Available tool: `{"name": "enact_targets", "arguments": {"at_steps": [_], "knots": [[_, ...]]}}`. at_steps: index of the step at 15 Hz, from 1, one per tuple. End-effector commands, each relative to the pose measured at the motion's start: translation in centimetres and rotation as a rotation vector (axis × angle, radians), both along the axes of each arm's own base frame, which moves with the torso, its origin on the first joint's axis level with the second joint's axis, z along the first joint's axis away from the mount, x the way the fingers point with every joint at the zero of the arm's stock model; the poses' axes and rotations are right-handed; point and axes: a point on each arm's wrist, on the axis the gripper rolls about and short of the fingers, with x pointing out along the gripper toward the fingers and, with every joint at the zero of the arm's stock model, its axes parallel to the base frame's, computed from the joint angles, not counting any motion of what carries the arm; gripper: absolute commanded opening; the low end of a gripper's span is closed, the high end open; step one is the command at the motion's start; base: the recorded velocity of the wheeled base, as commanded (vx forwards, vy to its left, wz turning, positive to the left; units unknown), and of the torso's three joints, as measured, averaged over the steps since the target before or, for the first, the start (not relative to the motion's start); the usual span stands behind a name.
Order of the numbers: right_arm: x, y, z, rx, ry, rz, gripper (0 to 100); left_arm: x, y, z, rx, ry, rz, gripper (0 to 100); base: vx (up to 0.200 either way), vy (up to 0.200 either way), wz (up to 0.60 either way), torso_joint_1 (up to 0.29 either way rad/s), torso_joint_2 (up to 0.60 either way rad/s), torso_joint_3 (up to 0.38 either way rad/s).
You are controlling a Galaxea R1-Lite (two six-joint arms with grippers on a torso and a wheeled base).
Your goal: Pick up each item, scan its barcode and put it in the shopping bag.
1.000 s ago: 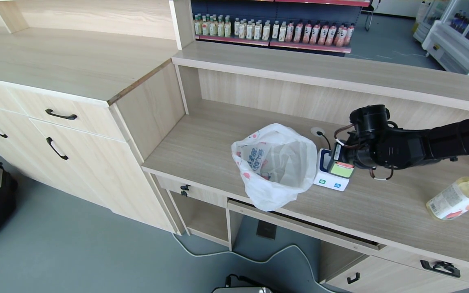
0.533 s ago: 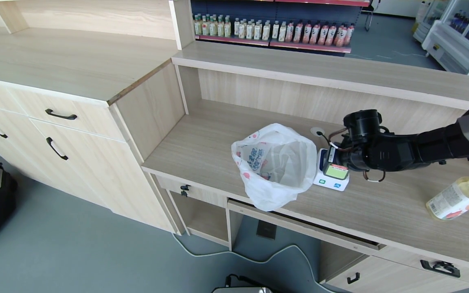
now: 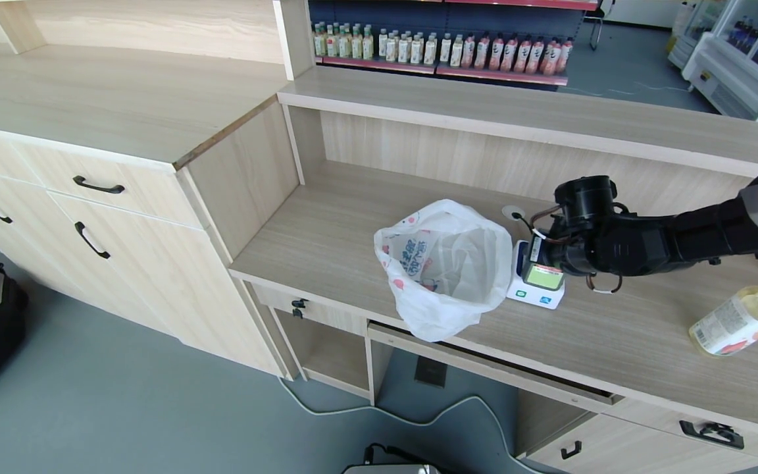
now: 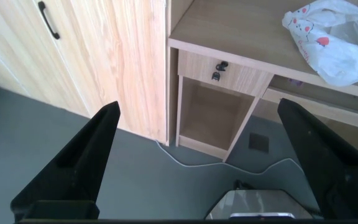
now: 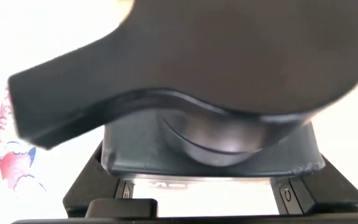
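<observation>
Right claw (image 3: 539, 262) pinches a small green-topped item (image 3: 543, 277) over the scanner (image 3: 531, 296), just beside the shopping bag (image 3: 445, 263) on the tabletop (image 3: 616, 342). Left claw (image 4: 197, 106) hangs spread wide above the floor (image 4: 135, 180). From the right wrist, a dark blurred shape (image 5: 216, 93) sits close up.

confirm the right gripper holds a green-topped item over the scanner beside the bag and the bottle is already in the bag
The bottle is not in the bag: the head view shows it out on the counter, well to the bag's right. The rest stands.
</observation>
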Motion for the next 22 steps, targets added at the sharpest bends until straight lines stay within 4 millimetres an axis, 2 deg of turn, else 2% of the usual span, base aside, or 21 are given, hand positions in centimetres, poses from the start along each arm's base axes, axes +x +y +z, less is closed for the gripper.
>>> {"name": "enact_targets", "arguments": {"at_steps": [1,3,4,6,8,12,13,16,17,22], "knots": [[-2.3,-0.5,3.6,-0.026,-0.065,0.022,0,0.0,0.0,0.0,-0.001,-0.001,0.000,100,0.000,0.000,0.00,0.000,0.00,0.000],[-5.4,-1.5,5.9,-0.157,-0.099,0.081,0,0.0,0.0,0.0,-0.001,-0.001,0.000,100,0.000,0.000,0.00,0.000,0.00,0.000],[-8.1,-2.6,6.9,-0.264,-0.151,0.112,0,0.0,0.0,0.0,-0.001,-0.001,0.000,100,0.000,0.000,0.00,0.000,0.00,0.000],[-11.7,-3.7,6.4,-0.422,-0.235,0.153,0,0.0,0.0,0.0,-0.001,-0.001,0.000,100,0.000,0.000,0.00,0.000,0.00,0.000],[-12.9,-4.2,5.5,-0.500,-0.300,0.158,0,0.0,0.0,0.0,-0.001,-0.001,0.000,100,0.000,0.000,0.00,0.000,0.00,0.000],[-10.7,-3.4,5.0,-0.516,-0.453,0.173,0,0.0,0.0,0.0,-0.001,-0.001,0.000,100,0.000,0.000,0.15,0.001,0.00,0.001],[-9.4,-3.0,4.1,-0.517,-0.492,0.200,0,0.0,0.0,0.0,-0.001,-0.001,0.000,100,0.000,0.000,0.60,0.002,0.00,0.002],[-5.6,-1.5,3.0,-0.535,-0.625,0.282,0,0.0,0.0,0.0,-0.001,-0.001,0.000,100,0.000,0.000,0.40,0.000,0.00,0.002],[-4.4,-1.2,2.2,-0.514,-0.636,0.325,0,0.0,0.0,0.0,-0.001,-0.001,0.000,100,0.000,0.000,0.00,0.000,0.00,0.000],[-2.0,-0.5,-3.9,-0.350,-0.513,0.332,0,0.0,0.0,0.0,-0.001,-0.001,0.000,100,0.000,0.000,0.00,0.000,0.00,0.000]]}}
